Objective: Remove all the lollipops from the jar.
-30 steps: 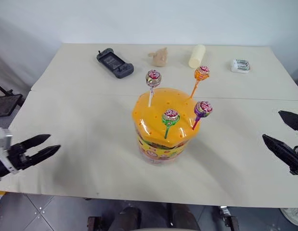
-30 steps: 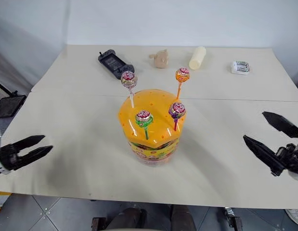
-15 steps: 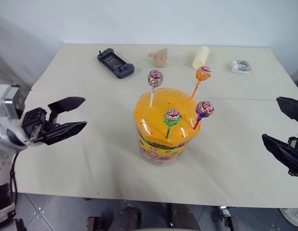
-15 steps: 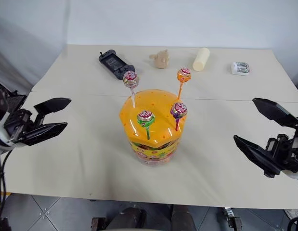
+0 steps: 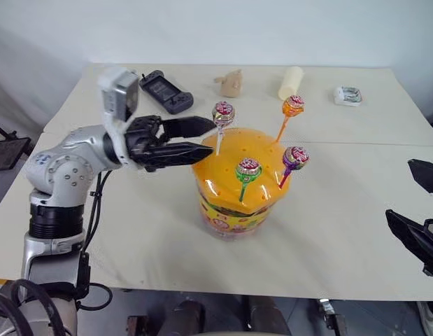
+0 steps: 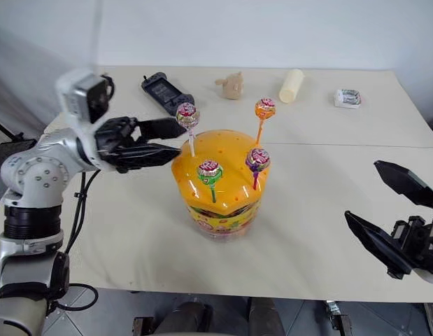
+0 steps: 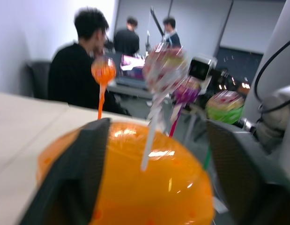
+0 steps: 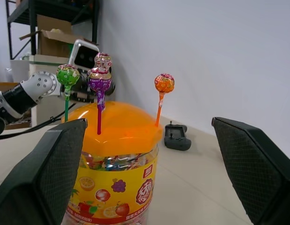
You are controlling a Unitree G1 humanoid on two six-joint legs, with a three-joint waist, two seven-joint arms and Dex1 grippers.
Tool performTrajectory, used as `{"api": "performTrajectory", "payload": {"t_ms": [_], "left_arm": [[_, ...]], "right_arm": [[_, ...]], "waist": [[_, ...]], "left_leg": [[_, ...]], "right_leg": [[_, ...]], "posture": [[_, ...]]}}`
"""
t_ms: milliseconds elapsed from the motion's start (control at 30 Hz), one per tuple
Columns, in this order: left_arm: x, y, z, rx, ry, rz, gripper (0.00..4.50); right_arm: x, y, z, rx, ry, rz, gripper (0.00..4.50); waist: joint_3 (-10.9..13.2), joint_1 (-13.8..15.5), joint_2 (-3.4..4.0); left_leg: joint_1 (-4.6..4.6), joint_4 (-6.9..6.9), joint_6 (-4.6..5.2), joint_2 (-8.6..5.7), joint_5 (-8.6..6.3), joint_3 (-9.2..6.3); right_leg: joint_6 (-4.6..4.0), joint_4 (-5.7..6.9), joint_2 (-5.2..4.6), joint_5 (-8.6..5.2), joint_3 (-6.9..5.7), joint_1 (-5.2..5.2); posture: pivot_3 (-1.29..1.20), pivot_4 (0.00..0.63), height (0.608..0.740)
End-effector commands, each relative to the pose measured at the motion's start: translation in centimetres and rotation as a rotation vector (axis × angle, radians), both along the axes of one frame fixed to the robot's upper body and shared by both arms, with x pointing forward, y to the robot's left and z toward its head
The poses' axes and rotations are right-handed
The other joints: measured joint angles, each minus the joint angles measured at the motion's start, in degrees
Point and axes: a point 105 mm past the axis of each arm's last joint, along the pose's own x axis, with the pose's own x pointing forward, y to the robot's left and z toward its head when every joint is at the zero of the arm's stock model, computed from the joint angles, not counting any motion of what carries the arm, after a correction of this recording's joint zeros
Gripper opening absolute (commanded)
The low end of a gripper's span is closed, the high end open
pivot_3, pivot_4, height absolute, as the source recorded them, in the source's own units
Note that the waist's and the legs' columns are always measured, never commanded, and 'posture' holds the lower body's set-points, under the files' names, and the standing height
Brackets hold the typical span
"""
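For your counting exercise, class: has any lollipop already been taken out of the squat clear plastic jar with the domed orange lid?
No: all four lollipops stand by their sticks in the jar, none removed.

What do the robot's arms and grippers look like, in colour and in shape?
The left arm is built of rounded silver-grey segments with dark rings at the joints, and black cables run along it. A white, box-shaped camera module sits on its wrist. The left gripper and the right gripper each have two long, tapering black fingers.
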Motion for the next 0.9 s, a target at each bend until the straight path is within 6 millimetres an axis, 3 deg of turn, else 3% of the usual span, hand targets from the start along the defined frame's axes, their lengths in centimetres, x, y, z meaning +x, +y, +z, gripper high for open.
{"api": "performTrajectory", "payload": {"t_ms": [33, 100, 233, 267, 367, 433, 500, 567, 633, 700, 767, 900], "left_arm": [[-0.2, -0.7, 1.3, -0.013, -0.059, -0.022, 1.78], [-0.2, -0.8, 1.5, -0.024, -0.069, -0.034, 1.13], [-0.1, 0.2, 4.0, -0.191, -0.023, -0.053, 0.02], [-0.2, 0.5, 4.4, -0.221, -0.021, -0.055, 0.02], [0.8, 3.9, 7.1, -0.439, 0.073, -0.018, 0.02], [2.6, 6.6, 6.7, -0.453, 0.132, 0.132, 0.02], [4.7, 9.6, 4.2, -0.335, 0.159, 0.38, 0.02], [6.5, 13.7, -0.3, -0.098, 0.263, 0.671, 0.02], [6.6, 18.3, -5.5, 0.173, 0.428, 0.924, 0.02], [5.4, 21.3, -8.4, 0.33, 0.481, 1.04, 0.02], [2.2, 24.6, -12.5, 0.482, 0.583, 1.115, 0.02], [-0.4, 25.9, -14.7, 0.532, 0.659, 1.158, 0.02]], "right_arm": [[-0.7, 0.6, 0.5, -0.013, -0.043, -0.018, 4.5], [-0.8, 0.7, 0.4, -0.007, -0.043, -0.028, 4.5], [-0.8, 0.8, 0.4, 0.006, -0.045, -0.033, 4.5], [-0.8, 0.8, 0.4, 0.009, -0.046, -0.032, 4.5], [-0.4, 1.0, 0.8, 0.024, -0.055, -0.016, 4.5], [0.0, 1.1, 1.0, 0.024, -0.055, 0.007, 4.5], [0.4, 1.3, 0.8, -0.004, -0.049, 0.032, 4.5], [0.8, 1.5, 0.4, -0.051, -0.039, 0.057, 4.5], [1.2, 1.5, 0.0, -0.084, -0.025, 0.071, 4.5], [1.5, 1.3, -0.5, -0.107, -0.011, 0.072, 4.5], [2.3, 0.8, -1.6, -0.144, 0.021, 0.087, 4.5], [2.6, 0.4, -3.4, -0.239, 0.061, 0.133, 4.5]], "waist": [[0.01, 0.16, -0.01], [0.01, 0.19, -0.02], [0.01, 0.16, -0.02], [0.01, 0.1, -0.02], [0.02, -0.04, -0.03], [0.01, -0.23, -0.02], [0.01, -0.68, -0.02], [0.0, -1.21, 0.01], [-0.01, -1.51, 0.01], [0.01, -1.18, -0.05], [0.0, -1.12, -0.09], [0.03, -0.03, -0.17]], "left_leg": [[0.0, 0.01, 0.0, 0.01, 0.0, 0.0], [-0.02, 0.03, 0.0, 0.0, 0.0, -0.02], [-0.02, 0.04, 0.0, -0.01, 0.0, -0.01], [-0.02, 0.05, 0.0, 0.0, 0.0, -0.02], [-0.02, 0.05, -0.02, 0.03, -0.01, -0.01], [0.0, 0.07, -0.03, 0.04, -0.01, -0.01], [0.03, 0.04, -0.05, 0.06, -0.03, 0.01], [0.06, -0.02, -0.09, 0.1, -0.04, 0.02], [0.07, -0.08, -0.12, 0.14, -0.05, 0.06], [0.01, -0.1, -0.13, 0.13, -0.06, 0.04], [-0.11, -0.05, -0.12, 0.11, -0.07, 0.02], [-0.15, -0.03, -0.01, 0.11, -0.14, 0.04]], "right_leg": [[0.0, 0.0, 0.0, 0.0, 0.0, 0.01], [0.0, -0.01, 0.0, 0.0, -0.01, 0.0], [0.0, 0.0, -0.01, 0.0, -0.01, 0.01], [0.0, 0.0, 0.0, 0.0, 0.0, 0.0], [0.0, 0.02, 0.03, 0.0, 0.0, -0.03], [0.0, 0.06, 0.05, 0.0, 0.02, -0.03], [-0.01, 0.08, 0.1, 0.0, 0.04, -0.05], [-0.03, 0.08, 0.28, -0.02, 0.08, -0.07], [-0.06, 0.1, 0.53, -0.03, 0.16, -0.17], [-0.08, 0.12, 0.56, -0.04, 0.22, -0.29], [-0.11, 0.13, 0.53, -0.02, 0.2, -0.36], [-0.19, 0.09, 0.46, 0.01, 0.16, -0.36]], "posture": [[0.0, 0.15, 0.74], [0.0, 0.15, 0.74], [0.0, 0.15, 0.74], [0.0, 0.15, 0.74], [0.0, 0.15, 0.74], [0.0, 0.15, 0.74], [0.0, 0.15, 0.74], [0.0, 0.15, 0.74], [0.0, 0.15, 0.74], [0.0, 0.15, 0.74], [0.0, 0.15, 0.74], [0.0, 0.15, 0.74]]}}
